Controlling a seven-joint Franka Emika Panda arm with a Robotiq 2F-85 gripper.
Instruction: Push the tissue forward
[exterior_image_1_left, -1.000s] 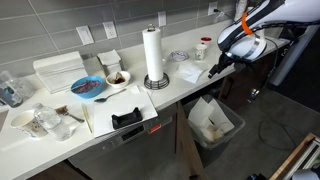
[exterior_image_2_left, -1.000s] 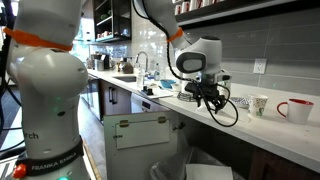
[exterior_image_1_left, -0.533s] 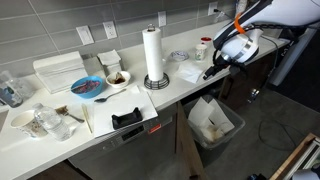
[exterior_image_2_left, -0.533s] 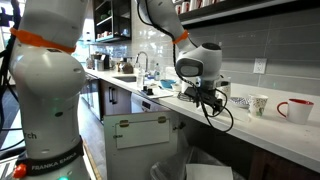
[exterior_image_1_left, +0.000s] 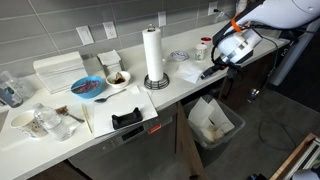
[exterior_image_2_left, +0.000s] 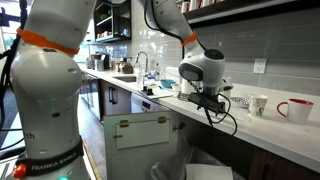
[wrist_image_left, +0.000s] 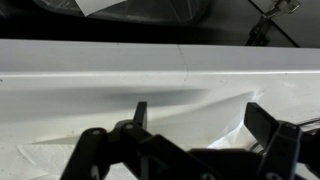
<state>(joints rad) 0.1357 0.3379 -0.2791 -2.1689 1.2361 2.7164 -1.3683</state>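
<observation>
The tissue (exterior_image_1_left: 186, 72) is a flat, slightly rumpled white square lying on the white counter (exterior_image_1_left: 170, 92), to the right of the tall paper-towel roll (exterior_image_1_left: 153, 55). My gripper (exterior_image_1_left: 208, 72) hangs low at the tissue's right edge, near the counter's front edge. In the wrist view the two dark fingers are spread wide apart, and the gripper (wrist_image_left: 200, 122) is open and empty, with the rumpled tissue (wrist_image_left: 215, 103) just below and between the fingers. My gripper (exterior_image_2_left: 205, 98) also shows over the counter in an exterior view, where the tissue is partly visible beside it.
A white-and-red mug (exterior_image_1_left: 203, 47) and a small bowl (exterior_image_1_left: 178, 56) stand behind the tissue near the wall. A blue bowl (exterior_image_1_left: 88, 88), a snack bowl (exterior_image_1_left: 117, 78) and napkin stacks (exterior_image_1_left: 108, 61) sit further left. A lined bin (exterior_image_1_left: 213, 121) stands below the counter edge.
My gripper has moved left and a little down over the counter, near the tissue's edge. The tissue has not visibly shifted.
</observation>
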